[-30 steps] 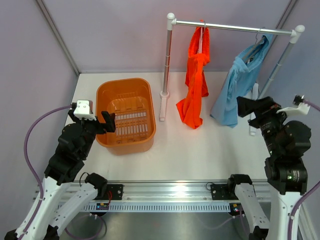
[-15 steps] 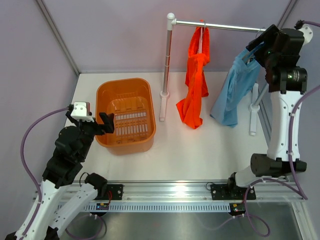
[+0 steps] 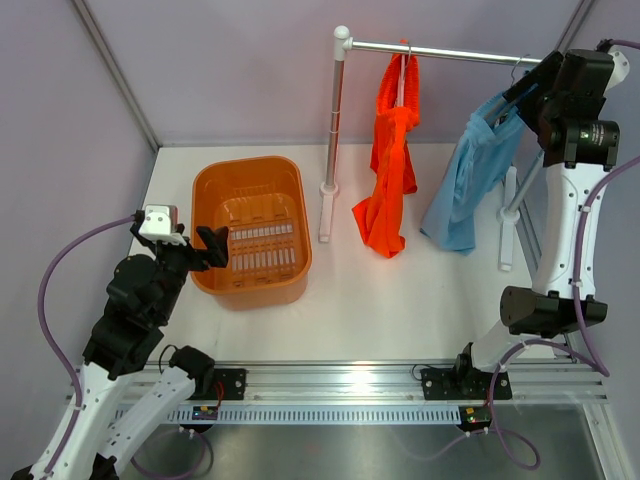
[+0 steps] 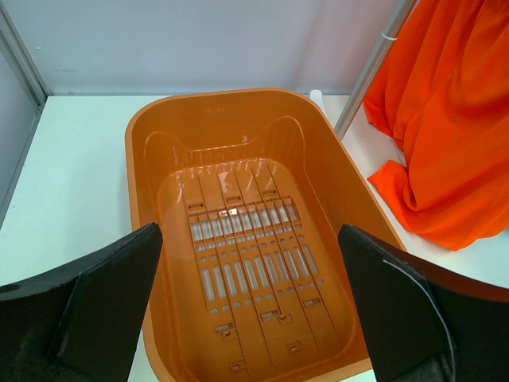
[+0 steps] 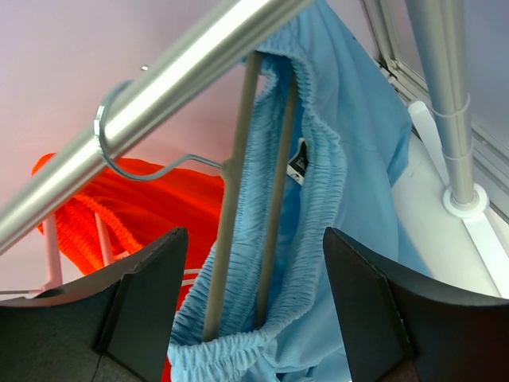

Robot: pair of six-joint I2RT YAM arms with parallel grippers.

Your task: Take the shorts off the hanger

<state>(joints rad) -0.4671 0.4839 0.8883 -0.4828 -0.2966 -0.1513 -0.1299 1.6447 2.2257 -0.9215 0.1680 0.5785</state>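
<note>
The orange shorts (image 3: 392, 165) hang from a hanger on the metal rail (image 3: 450, 52); they also show in the left wrist view (image 4: 445, 135). The light blue shorts (image 3: 475, 170) hang on a grey hanger (image 5: 231, 231) at the rail's right end, waistband (image 5: 318, 199) spread over its bars. My right gripper (image 3: 528, 92) is raised beside the rail, open, its fingers either side of the blue waistband in the right wrist view (image 5: 254, 318). My left gripper (image 3: 215, 245) is open and empty over the orange basket (image 3: 205, 190).
The orange basket (image 4: 139, 135) stands empty at the left of the white table. The rail's white post (image 3: 332, 130) and foot stand between the basket and the orange shorts. A second post (image 5: 445, 95) stands at the right near the wall.
My right arm moved level from beside the blue shorts to the rail's right end and now sits close to the blue waistband. The left arm barely moved.
</note>
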